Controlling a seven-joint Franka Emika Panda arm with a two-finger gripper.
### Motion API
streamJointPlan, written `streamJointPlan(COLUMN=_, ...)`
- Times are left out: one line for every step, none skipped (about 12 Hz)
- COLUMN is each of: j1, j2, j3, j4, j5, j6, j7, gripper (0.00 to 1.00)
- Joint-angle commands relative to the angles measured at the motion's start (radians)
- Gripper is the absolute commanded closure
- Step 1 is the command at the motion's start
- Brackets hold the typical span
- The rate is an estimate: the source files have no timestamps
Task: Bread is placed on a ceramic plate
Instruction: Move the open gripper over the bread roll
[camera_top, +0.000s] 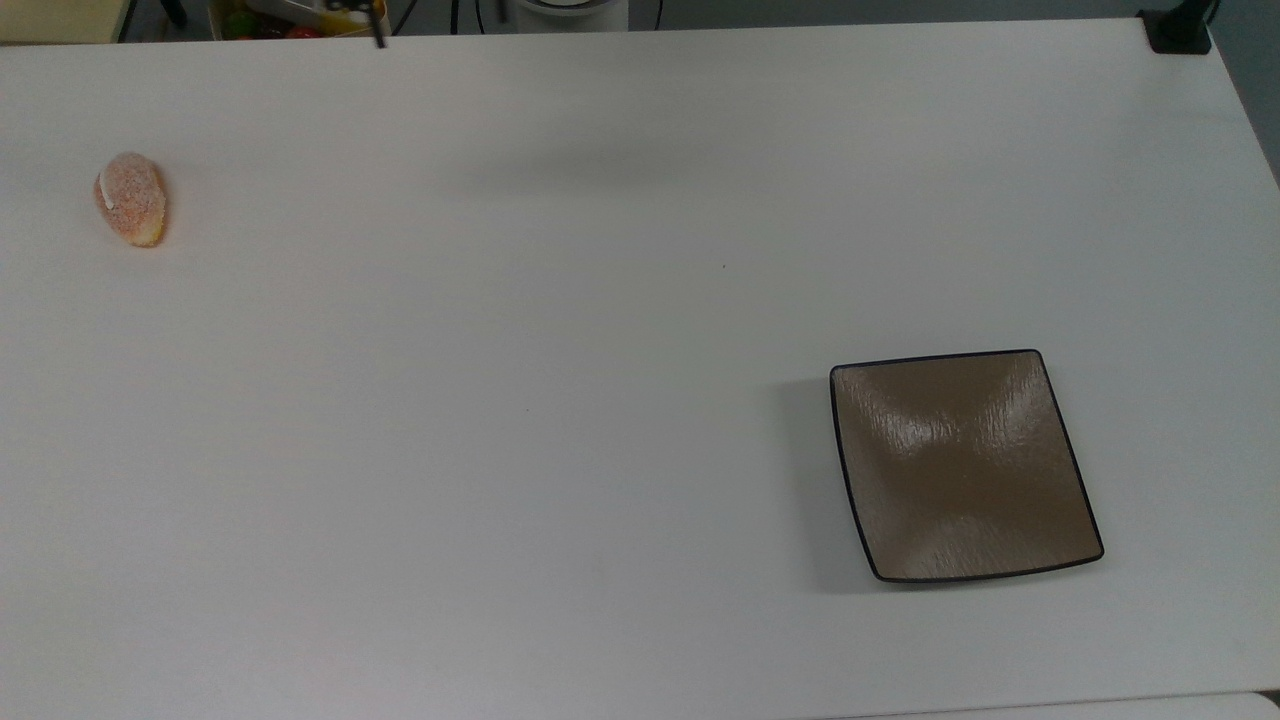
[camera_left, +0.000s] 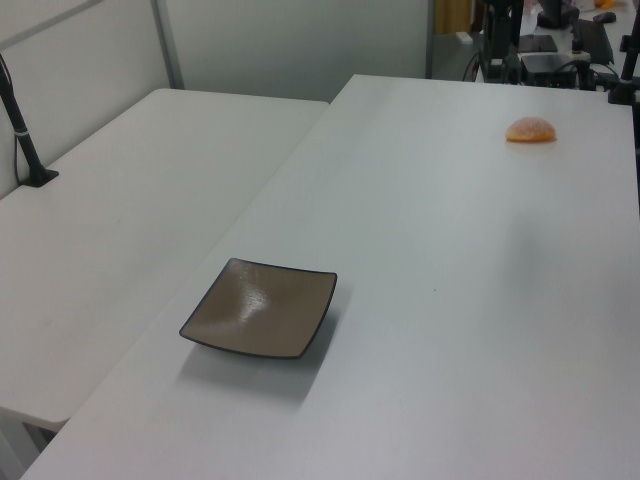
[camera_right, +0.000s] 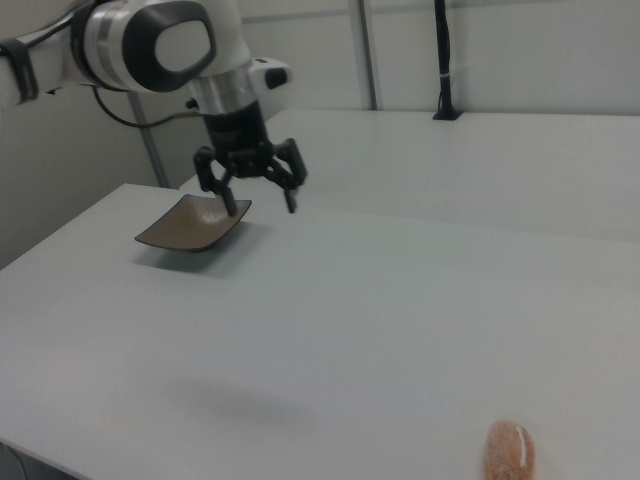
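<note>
Top view: a wide white table (camera_top: 600, 400). The bread (camera_top: 131, 198) lies flat near the top view's left edge, toward the far side. It is a small oval roll, orange-pink, with a speckled crumb coating and a short white stripe at its upper end. The ceramic plate (camera_top: 962, 465) sits well apart from it, toward the top view's lower right. It is square and shallow, glossy brown with fine ridges, rounded corners and a thin black rim, and nothing lies on it.

Left view: the ceramic plate (camera_left: 260, 308) rests in the foreground on the table (camera_left: 450, 300), its rim lifted slightly at the corners. The bread (camera_left: 531, 130) is a small orange mound far back, toward the left view's right.

Right view: the white arm (camera_right: 150, 40) reaches in from the right view's upper left. Its black gripper (camera_right: 262, 201) hangs above the table (camera_right: 380, 310), fingers (camera_right: 291, 197) spread apart and holding nothing. The ceramic plate (camera_right: 193, 224) lies behind it. The bread (camera_right: 510, 449) sits at the right view's bottom right, well apart from the gripper, white stripe on top.
</note>
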Motion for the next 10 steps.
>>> streamJointPlan(j1=-0.143, j2=0.007, j3=0.008, j4=-0.024, j5=-0.051, j6=0.042, j7=-0.189, gripper=0.00)
streamJointPlan(j1=-0.187, j2=0.018, j3=0.006, j4=-0.026, j5=-0.056, j6=0.062, j7=-0.224, gripper=0.00)
streamJointPlan(j1=-0.225, j2=0.043, j3=-0.004, j4=-0.026, j5=-0.058, j6=0.101, j7=-0.296, gripper=0.00)
streamJointPlan(j1=-0.270, j2=0.060, j3=-0.009, j4=-0.026, j5=-0.058, j6=0.131, j7=-0.368, gripper=0.00)
streamJointPlan(j1=-0.310, j2=0.087, j3=-0.016, j4=-0.027, j5=-0.058, j6=0.167, j7=-0.419, gripper=0.00)
streamJointPlan(j1=-0.335, j2=0.125, j3=-0.050, j4=-0.030, j5=-0.050, j6=0.228, j7=-0.468, gripper=0.00)
streamJointPlan(j1=-0.345, j2=0.159, j3=-0.072, j4=-0.032, j5=-0.045, j6=0.281, j7=-0.504, gripper=0.00)
streamJointPlan(j1=-0.353, j2=0.188, j3=-0.076, j4=-0.053, j5=-0.048, j6=0.329, j7=-0.545, gripper=0.00)
streamJointPlan(j1=-0.359, j2=0.225, j3=-0.078, j4=-0.067, j5=-0.056, j6=0.393, j7=-0.579, gripper=0.00)
streamJointPlan(j1=-0.374, j2=0.263, j3=-0.078, j4=-0.076, j5=-0.059, j6=0.438, j7=-0.608, gripper=0.00)
